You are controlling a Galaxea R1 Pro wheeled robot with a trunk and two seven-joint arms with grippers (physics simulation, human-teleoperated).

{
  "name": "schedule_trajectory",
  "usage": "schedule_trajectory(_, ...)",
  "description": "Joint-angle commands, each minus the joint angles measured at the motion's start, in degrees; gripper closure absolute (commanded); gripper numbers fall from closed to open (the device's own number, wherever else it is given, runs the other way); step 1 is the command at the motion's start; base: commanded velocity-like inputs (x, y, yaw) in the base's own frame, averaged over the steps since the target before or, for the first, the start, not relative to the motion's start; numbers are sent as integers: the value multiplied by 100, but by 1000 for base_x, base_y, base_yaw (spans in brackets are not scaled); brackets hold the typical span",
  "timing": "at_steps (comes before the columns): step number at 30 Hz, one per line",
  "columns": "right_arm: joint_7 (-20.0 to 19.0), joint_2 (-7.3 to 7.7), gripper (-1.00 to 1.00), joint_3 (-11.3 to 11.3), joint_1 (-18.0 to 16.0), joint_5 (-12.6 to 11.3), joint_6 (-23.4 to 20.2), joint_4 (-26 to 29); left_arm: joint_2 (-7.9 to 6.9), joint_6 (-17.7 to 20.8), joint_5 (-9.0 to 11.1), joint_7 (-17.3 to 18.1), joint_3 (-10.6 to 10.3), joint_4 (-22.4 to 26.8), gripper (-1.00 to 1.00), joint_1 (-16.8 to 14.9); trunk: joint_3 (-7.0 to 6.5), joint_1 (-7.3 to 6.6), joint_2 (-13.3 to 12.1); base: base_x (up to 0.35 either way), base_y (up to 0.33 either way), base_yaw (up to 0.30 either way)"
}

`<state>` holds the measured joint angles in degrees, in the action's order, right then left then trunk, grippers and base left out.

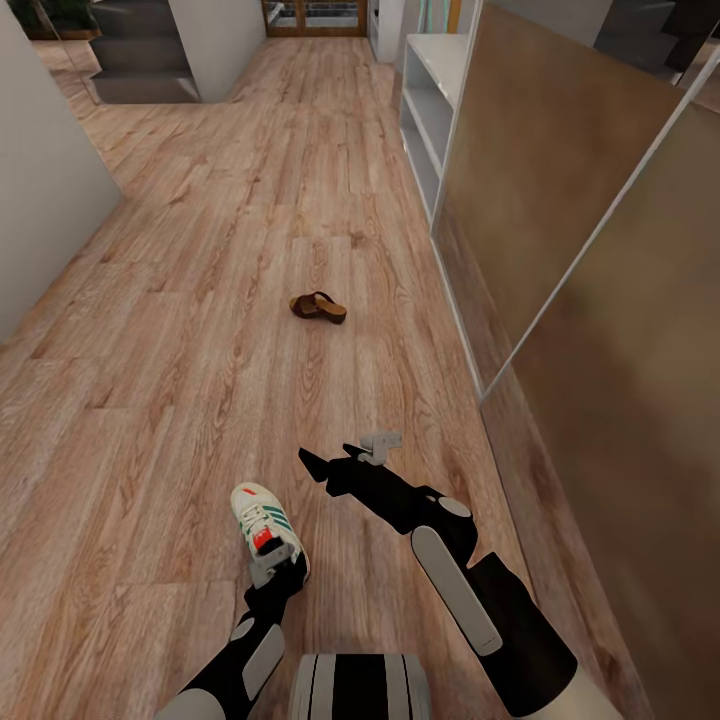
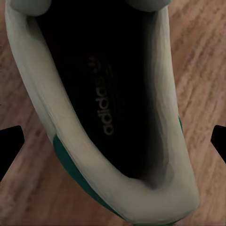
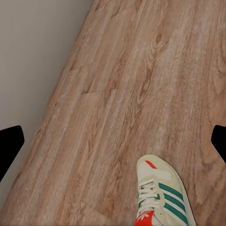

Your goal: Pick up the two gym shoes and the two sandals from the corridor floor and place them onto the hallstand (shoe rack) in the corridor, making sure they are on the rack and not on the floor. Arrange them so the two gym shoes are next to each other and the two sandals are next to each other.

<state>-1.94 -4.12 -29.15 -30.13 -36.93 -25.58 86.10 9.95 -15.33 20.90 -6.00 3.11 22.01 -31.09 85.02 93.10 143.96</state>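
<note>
My left tool [image 1: 272,572] hangs directly over the heel opening of a white gym shoe with green side stripes [image 1: 262,520], fingers spread either side of it. The shoe lies on the light brown wood-plank corridor floor [image 1: 180,330], near me. My right tool [image 1: 330,462] hovers just right of the shoe, spread and empty. A dark reddish-brown leather sandal [image 1: 318,307] lies farther off. The light grey hallstand [image 1: 430,110] stands far right.

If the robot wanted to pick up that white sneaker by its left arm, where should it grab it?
Probably at the heel collar of the gym shoe, coming straight down from above. The shoe sits upright on the floor with its opening facing up, so one finger could slip inside and the other press the outer heel wall. The left gripper hangs right over that opening, its fingers apart on either side.
</note>
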Motion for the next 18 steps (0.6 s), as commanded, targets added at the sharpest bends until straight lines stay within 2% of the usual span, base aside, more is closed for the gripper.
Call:
schedule_trajectory(1, -8, -1, -100, 5, -2, -13, -26, 3, 4, -13, 10, 2, 23, -5, -100, -2, 3, -1, 1, 0, 0, 0)
schedule_trajectory(7, -8, -1, -100, 5, -2, -13, -26, 3, 4, -18, 16, 2, 34, -18, -100, -2, 3, -1, 1, 0, 0, 0)
schedule_trajectory(8, -8, -1, -100, 5, -2, -14, -26, 3, 4, -19, 16, 2, 36, -18, 100, -2, 3, -1, 1, 0, 0, 0)
schedule_trajectory(18, -8, -1, -100, 5, -2, -16, -26, 3, 4, -14, 32, 2, 40, -21, 100, -2, 3, -1, 1, 0, 0, 0)
